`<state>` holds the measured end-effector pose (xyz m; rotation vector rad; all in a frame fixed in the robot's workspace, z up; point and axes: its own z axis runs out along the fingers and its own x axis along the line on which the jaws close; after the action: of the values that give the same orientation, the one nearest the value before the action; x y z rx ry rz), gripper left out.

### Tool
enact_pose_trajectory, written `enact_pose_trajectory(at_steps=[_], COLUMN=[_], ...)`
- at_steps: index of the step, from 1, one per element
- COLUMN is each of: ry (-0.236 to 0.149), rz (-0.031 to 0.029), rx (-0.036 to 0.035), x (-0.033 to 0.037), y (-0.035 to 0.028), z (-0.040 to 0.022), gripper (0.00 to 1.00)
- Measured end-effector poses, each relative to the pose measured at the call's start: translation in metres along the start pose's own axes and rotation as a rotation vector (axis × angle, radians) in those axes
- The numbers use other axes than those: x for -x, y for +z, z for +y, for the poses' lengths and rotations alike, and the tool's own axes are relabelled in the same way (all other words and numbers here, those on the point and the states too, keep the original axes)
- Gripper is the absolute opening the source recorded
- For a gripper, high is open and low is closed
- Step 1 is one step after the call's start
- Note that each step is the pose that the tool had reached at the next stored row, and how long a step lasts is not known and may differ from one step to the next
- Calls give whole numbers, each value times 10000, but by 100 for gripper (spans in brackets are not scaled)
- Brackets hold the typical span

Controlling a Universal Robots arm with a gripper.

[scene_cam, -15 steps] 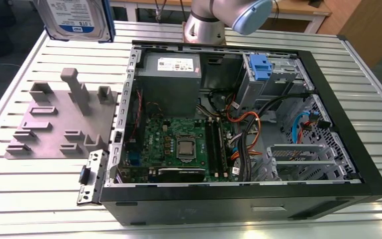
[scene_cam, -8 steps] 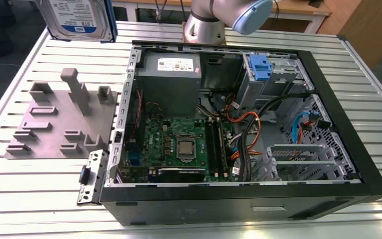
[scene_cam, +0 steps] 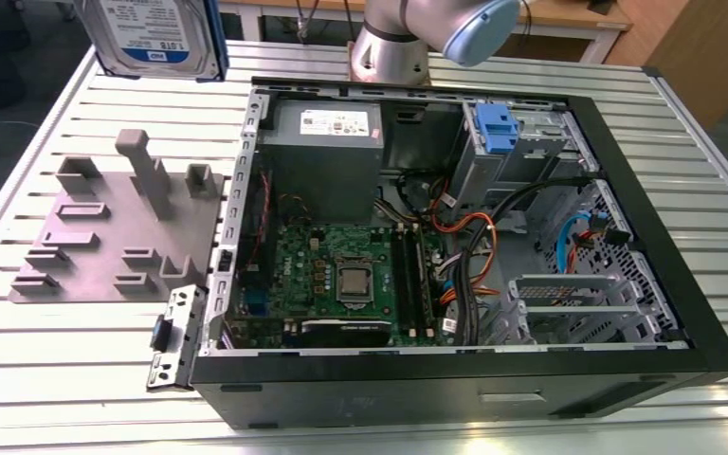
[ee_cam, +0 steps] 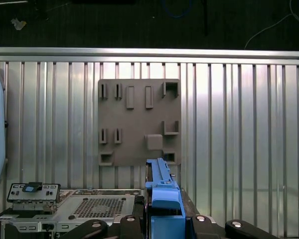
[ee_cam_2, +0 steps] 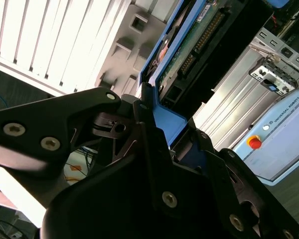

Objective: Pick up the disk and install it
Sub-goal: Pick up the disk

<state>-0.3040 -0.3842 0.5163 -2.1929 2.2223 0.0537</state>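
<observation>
I had the gripper (ee_cam_2: 167, 130) clamped on the disk (scene_cam: 155, 33), which hung edge-down from the hand, above the grey holder plate (ee_cam: 139, 122). Beside that, the open computer case (scene_cam: 667, 180) held a motherboard (scene_cam: 345, 275) and a drive cage (scene_cam: 516, 142). The arm (scene_cam: 396, 43) stood behind the case.

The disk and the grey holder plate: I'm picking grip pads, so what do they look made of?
The disk: seemingly a silvery metal body, by its dull sheen. Its blue rails look like moulded plastic, evenly coloured and smooth. The grey holder plate: probably matte plastic, perhaps printed, judging by its flat uniform grey and blocky pegs.
</observation>
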Motion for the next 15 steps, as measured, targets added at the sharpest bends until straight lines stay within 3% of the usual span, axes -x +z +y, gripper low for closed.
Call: enact_pose_trajectory(at_steps=[15], ry=[0], rz=[0], rx=[0], x=[1], y=[-1], z=[-81], gripper=[36])
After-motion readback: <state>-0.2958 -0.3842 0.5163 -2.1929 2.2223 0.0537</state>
